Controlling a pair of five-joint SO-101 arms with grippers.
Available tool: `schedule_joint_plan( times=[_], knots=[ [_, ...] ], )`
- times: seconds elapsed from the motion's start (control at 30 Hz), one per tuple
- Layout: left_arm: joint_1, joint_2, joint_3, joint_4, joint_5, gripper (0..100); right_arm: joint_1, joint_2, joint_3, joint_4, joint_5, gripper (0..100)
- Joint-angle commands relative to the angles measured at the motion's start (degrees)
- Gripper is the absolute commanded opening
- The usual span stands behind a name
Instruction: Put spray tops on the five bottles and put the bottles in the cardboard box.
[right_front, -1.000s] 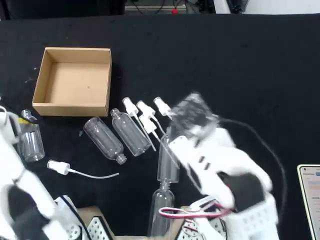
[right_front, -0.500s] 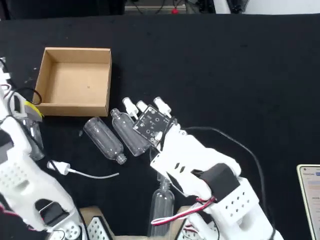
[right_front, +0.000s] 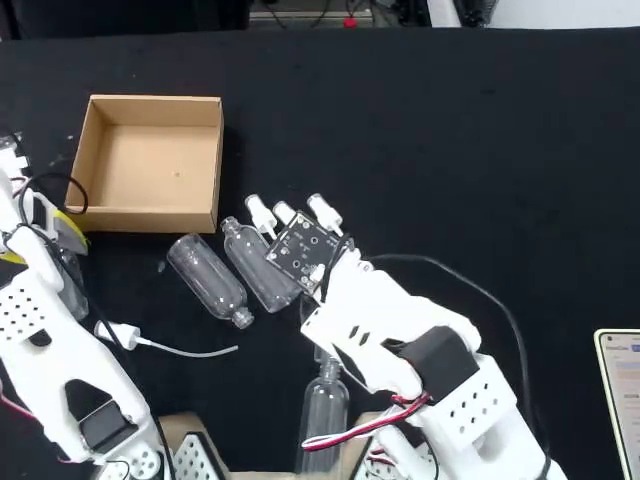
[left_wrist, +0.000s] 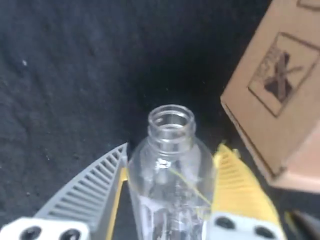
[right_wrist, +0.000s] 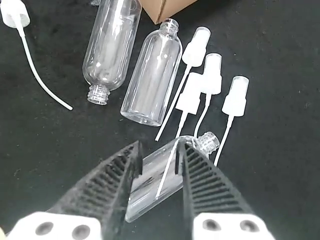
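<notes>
High view: black table (right_front: 500, 150), open cardboard box (right_front: 150, 165) at upper left. Left wrist view shows a dark printed mark on the box's side wall, not readable. Screen (right_front: 620, 400) at the right edge carries text, too small to read. Left gripper (left_wrist: 172, 147) sits just beside the box, jaws closed against both sides of a clear capless bottle (left_wrist: 170, 165), neck sticking out past the fingertips. Right gripper (right_wrist: 160, 147) is partly open and holds nothing, black fingers hovering well above a lying bottle (right_wrist: 152, 182), also capless. Two more clear bottles (right_front: 207, 278) lie side by side near the box. A fifth bottle (right_front: 322, 405) lies at the near edge. Four white spray tops (right_wrist: 212, 75) cluster just beside the lying bottle. A lone spray top (right_front: 118, 333) with a long tube lies near the left arm.
</notes>
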Motion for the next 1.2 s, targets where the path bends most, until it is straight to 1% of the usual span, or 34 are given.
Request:
schedule_joint_plan(
  times=[0.0, 0.07, 0.17, 0.27, 0.33, 0.43, 0.57, 0.63, 0.77, 0.97, 1.17],
  knots=[
    [-1.01, -1.32, -5.23, 4.13, -0.35, 13, -0.70, 0.22, -0.40, -0.18, 0.09, 12.0],
    [-2.42, -1.32, -6.29, 4.75, -0.35, 10, -0.70, 0.22, -0.48, -0.18, 0.09, 12.1],
    [-6.46, -1.41, -8.57, 4.75, -0.88, 11, -0.97, 0.22, -0.48, -0.18, 0.09, 12.2],
    [-11.65, -1.41, -9.45, 4.84, -5.45, 11, -2.37, 0.48, -0.48, -2.64, -0.35, 12.3],
    [-15.34, -1.58, -9.27, 4.84, -7.47, 11, -5.01, 0.75, -0.22, -5.80, -0.44, 12.3],
    [-20.35, -2.55, -7.87, 4.84, -10.02, 11, -11.08, 3.47, -0.66, -9.49, -0.44, 12.3],
    [-24.22, -5.63, -2.42, 4.84, -13.36, 11, -19.25, 13.58, -3.12, -14.07, -0.44, 12.3],
    [-25.01, -7.65, 0.84, 4.84, -14.68, 13, -22.15, 20.18, -5.58, -16.26, -0.44, 12.4],
    [-24.40, -10.20, 3.91, 4.57, -16.18, 27, -26.55, 30.99, -12.53, -18.20, -0.44, 12.4],
    [-23.25, -15.12, 4.00, 4.75, -16.09, 27, -30.15, 42.24, -20.00, -17.85, -0.53, 12.5],
    [-22.99, -18.29, 4.79, 4.75, -16.09, 28, -30.68, 48.84, -22.46, -20.75, -5.71, 12.5]
  ],
)
